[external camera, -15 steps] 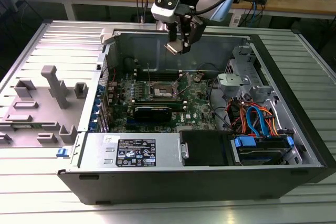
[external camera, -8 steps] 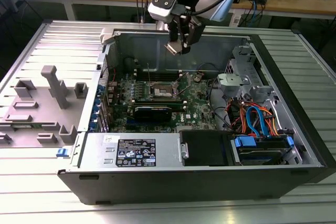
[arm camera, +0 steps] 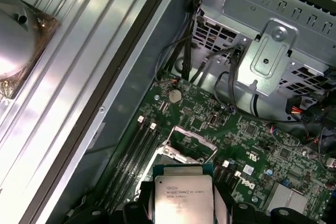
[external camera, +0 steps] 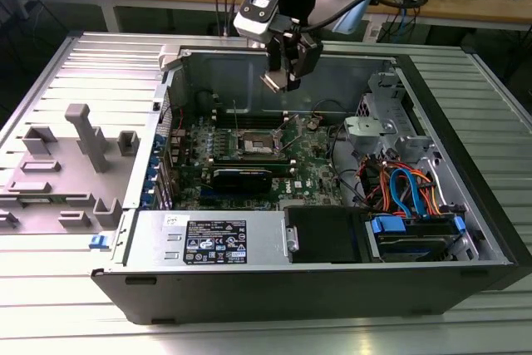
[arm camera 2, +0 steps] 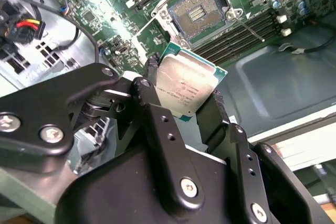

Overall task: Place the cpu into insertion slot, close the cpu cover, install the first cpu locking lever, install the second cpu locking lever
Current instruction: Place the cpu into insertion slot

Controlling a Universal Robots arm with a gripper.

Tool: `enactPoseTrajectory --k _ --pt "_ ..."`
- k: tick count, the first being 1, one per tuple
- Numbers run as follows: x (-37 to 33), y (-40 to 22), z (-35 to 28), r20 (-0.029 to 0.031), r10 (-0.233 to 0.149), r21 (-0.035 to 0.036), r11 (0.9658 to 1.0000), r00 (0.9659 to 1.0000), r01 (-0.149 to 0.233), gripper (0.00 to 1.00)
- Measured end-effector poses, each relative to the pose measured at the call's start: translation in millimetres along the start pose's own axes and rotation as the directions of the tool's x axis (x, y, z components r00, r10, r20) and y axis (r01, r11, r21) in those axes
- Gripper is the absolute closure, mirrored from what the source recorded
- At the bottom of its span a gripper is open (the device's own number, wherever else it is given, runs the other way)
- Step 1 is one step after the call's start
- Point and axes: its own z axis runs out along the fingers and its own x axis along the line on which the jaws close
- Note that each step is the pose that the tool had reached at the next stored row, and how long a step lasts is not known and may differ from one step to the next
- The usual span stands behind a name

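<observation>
One open slot lies on the board, well below the cpu and toward the exterior view's left of it. The cpu hangs in the air over the case, clamped by two opposite edges in the gripper. If it is brought down tilted or off-square, I judge that a corner could strike the pin field and bend pins, or the chip could snag the raised cover. Its metal top faces the wrist cameras, its plane looks tilted rather than level with the board, and being almost square it has no clear long axis.
</observation>
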Motion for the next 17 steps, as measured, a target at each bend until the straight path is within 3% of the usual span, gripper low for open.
enactPoseTrajectory --k 1,2,6,10,17 --pt "-0.1 -0.2 2.5 0.0037 0.042 -0.0009 0.9991 0.9991 -0.042 0.46" --pt "-0.2 -0.4 5.0 0.0053 0.059 -0.0013 0.9983 0.9983 -0.059 0.46" --pt "-0.1 -1.4 14.9 0.0066 0.075 -0.0019 0.9972 0.9972 -0.075 0.46" --pt "-0.2 -1.7 18.2 0.0125 0.142 -0.0036 0.9899 0.9898 -0.142 0.46" --pt "-0.2 -1.8 18.5 0.0127 0.144 -0.0038 0.9896 0.9895 -0.144 0.46"
